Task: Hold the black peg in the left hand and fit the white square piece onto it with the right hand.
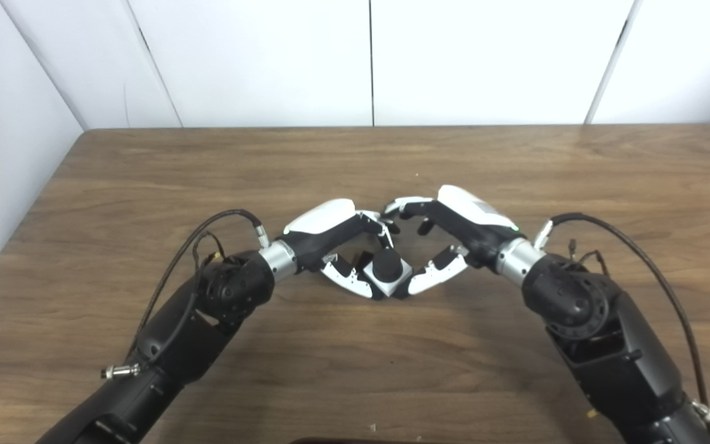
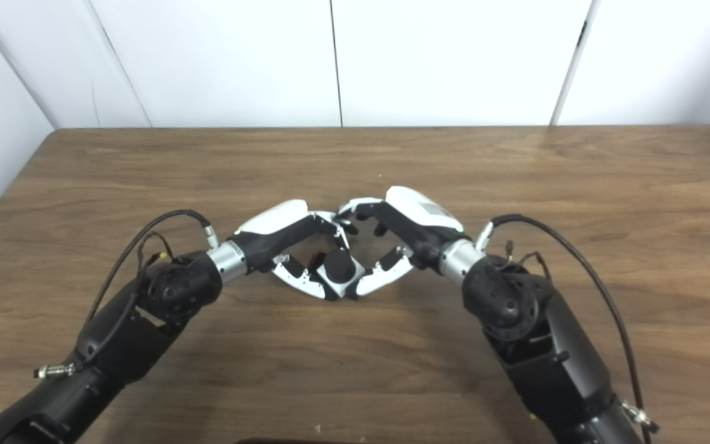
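Both hands meet over the middle of the table. Between them is the white square piece [image 1: 397, 282], tilted like a diamond, with the round top of the black peg [image 1: 386, 265] sitting in its hole. My left hand [image 1: 336, 237] closes in from the left, thumb against the piece's lower left side and fingers curled over from behind. My right hand [image 1: 453, 231] closes in from the right, thumb tip on the piece's lower right corner. The peg's lower part and what grips it are hidden under the piece.
The wooden table [image 1: 355, 160] ends at a white panelled wall at the back and left. Loose black cables [image 1: 632, 246] arc out from both wrists.
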